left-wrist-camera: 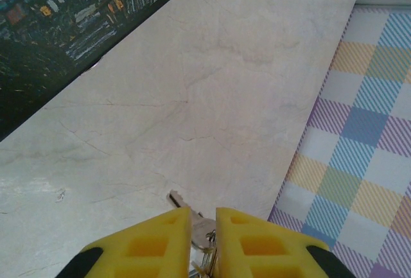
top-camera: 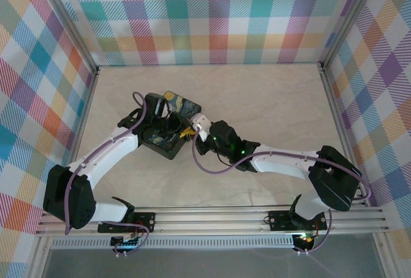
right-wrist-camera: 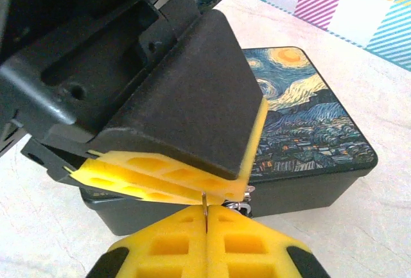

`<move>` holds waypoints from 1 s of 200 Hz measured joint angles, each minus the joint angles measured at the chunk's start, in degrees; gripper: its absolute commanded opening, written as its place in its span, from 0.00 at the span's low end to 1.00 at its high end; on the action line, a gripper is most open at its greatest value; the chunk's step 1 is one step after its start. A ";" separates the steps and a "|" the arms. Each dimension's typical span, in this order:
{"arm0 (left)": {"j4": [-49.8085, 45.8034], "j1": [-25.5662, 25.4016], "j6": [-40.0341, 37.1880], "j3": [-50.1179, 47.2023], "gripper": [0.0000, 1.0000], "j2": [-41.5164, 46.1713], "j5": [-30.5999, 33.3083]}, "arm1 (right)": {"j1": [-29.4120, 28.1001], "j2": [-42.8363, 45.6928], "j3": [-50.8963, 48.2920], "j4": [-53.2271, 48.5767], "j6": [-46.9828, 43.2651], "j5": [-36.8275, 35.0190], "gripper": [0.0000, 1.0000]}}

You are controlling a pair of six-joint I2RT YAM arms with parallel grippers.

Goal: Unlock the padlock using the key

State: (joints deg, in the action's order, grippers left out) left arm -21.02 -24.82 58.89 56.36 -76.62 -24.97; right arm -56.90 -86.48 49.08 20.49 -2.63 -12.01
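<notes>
Alignment decides the coming move: the small silvery metal key [left-wrist-camera: 178,199] sticks out past the tips of the left gripper [left-wrist-camera: 202,217], whose blocky yellow fingers are closed on its ringed head. The blade's long axis slants off to the left of the gripper's own reach, out over the pale marbled tabletop [left-wrist-camera: 225,98].

In the right wrist view that left gripper slants down from the upper left. Its tips come to just above those of the right gripper [right-wrist-camera: 205,219], directly in front of the near wall of the dark rectangular box with the blue-and-yellow starry-night lid [right-wrist-camera: 308,117]. The right gripper's yellow fingers are pressed together, with a thin silvery sliver [right-wrist-camera: 204,202] rising from the seam. Whether that is the shackle of the tiny dark padlock I cannot tell.

The padlock's body cannot be made out. By my judgement it sits where the two sets of tips meet, at the box's front wall, beside some small bright metal bits [right-wrist-camera: 244,207]. If so, the lock lies just below and ahead of the key, with both arms equally close. The left one would have to swing the blade into line with a keyhole that is hidden, the chief risk being a skewed entry
</notes>
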 measured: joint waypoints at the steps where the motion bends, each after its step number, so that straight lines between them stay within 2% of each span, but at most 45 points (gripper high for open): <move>1: 0.02 0.00 0.04 0.00 0.11 0.00 0.02 | 0.00 0.00 0.02 0.00 0.00 0.00 0.00; 49: 0.13 0.17 0.00 -0.35 0.00 0.00 0.13 | -0.83 -0.11 0.00 -0.33 -1.29 -1.53 0.00; 99: 0.02 0.24 -1.88 -1.03 0.00 -0.04 0.48 | -1.05 0.04 0.26 -2.93 -0.57 -1.88 0.24; 126: -0.04 0.48 -6.08 -1.05 0.00 -0.20 0.68 | -0.55 2.54 -0.07 -5.70 2.36 -0.70 0.28; 148: 0.17 0.59 -9.22 -1.05 0.00 -0.20 0.48 | 2.62 7.72 -1.55 -7.10 8.31 5.11 0.26; 166: 1.14 0.59 -11.28 -1.05 0.00 -0.20 -0.50 | 9.14 10.99 -1.79 -7.69 17.22 12.04 0.24; 187: 4.28 0.59 -13.14 -1.46 0.00 -0.13 -1.88 | 15.93 10.84 -1.75 -7.28 27.93 20.59 0.25; 200: 6.47 0.59 -13.81 -1.92 0.00 -0.13 -2.75 | 17.55 9.31 -1.73 -7.06 33.90 25.27 0.27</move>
State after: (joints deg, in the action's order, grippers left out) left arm -14.55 -24.23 45.08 54.43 -76.75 -27.73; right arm -39.35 -77.17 47.35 13.43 31.27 13.26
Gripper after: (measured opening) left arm 0.043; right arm 0.258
